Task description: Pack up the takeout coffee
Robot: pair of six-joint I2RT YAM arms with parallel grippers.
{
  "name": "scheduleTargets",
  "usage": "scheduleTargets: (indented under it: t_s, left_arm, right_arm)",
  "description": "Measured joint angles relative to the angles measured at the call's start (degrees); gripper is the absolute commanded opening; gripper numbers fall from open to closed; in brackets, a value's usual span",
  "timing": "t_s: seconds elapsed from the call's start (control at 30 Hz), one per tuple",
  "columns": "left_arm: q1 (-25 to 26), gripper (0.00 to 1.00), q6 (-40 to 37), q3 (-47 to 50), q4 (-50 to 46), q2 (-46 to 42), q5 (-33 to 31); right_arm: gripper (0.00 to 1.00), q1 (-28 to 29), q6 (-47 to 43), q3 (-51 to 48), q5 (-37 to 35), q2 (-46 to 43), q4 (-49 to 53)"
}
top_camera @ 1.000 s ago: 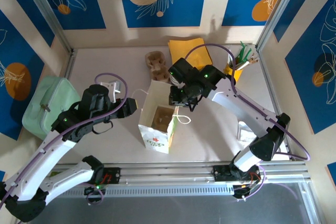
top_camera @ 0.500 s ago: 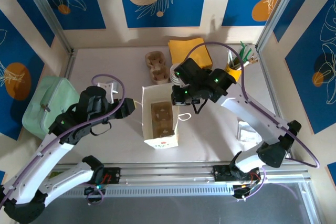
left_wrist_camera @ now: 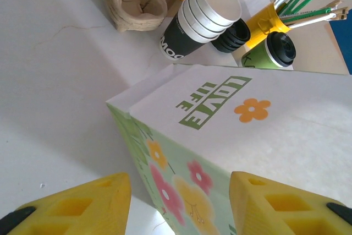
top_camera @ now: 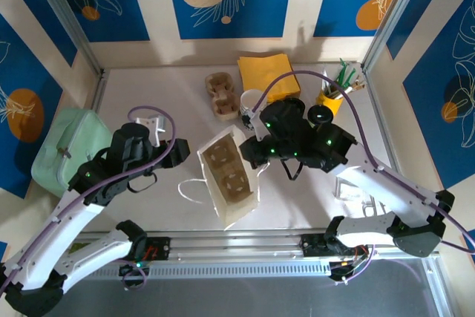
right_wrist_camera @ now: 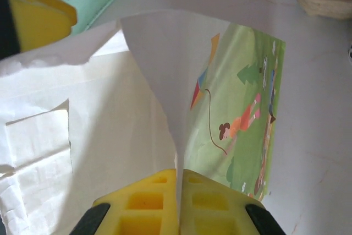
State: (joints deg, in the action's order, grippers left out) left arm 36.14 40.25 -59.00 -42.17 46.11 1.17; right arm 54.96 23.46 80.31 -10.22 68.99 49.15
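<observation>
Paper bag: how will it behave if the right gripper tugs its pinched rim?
Probably floppy: the paper bag's thin wall folds where the right gripper pinches it. Likely light and tip-prone: it looks tilted from above.

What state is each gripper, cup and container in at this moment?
paper bag: mouth open, one wall pinched
cup carrier: inside the bag, pockets empty
takeout coffee: lidded, upright on the table, outside the bag
stack of cups: nested, lidless
mint case: closed
left gripper: open, beside the bag
right gripper: shut on the bag's wall
</observation>
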Motion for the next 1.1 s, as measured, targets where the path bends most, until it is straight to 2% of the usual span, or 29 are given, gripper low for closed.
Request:
scheduleTargets:
  t_s: [0.27, 0.47, 0.63, 0.93, 1.1]
  left_arm:
    - [0.0, 0.51, 0.3, 0.0, 1.1, 0.9, 0.0]
    - [0.0, 0.51, 0.4, 0.1, 1.2, 1.0, 0.0]
    - [0.0, 0.51, 0.4, 0.1, 1.2, 1.0, 0.0]
    - [0.0, 0.51, 1.3, 0.1, 1.2, 0.8, -0.3]
    - [0.0, 0.51, 1.5, 0.1, 1.2, 0.4, -1.2]
  right_arm:
    - [0.06, 3.3, -4.8, -5.2, -0.3, -4.1, -6.0]
    - [0.05, 3.5, -5.0, -5.0, -1.3, -3.7, -6.4]
    - [0.05, 3.2, -2.8, -0.9, -2.5, 0.3, -3.9]
    - [0.05, -4.6, 4.7, 4.5, 1.7, 6.7, -0.2]
    - [0.05, -8.2, 5.8, 6.0, 5.3, 9.2, 1.1]
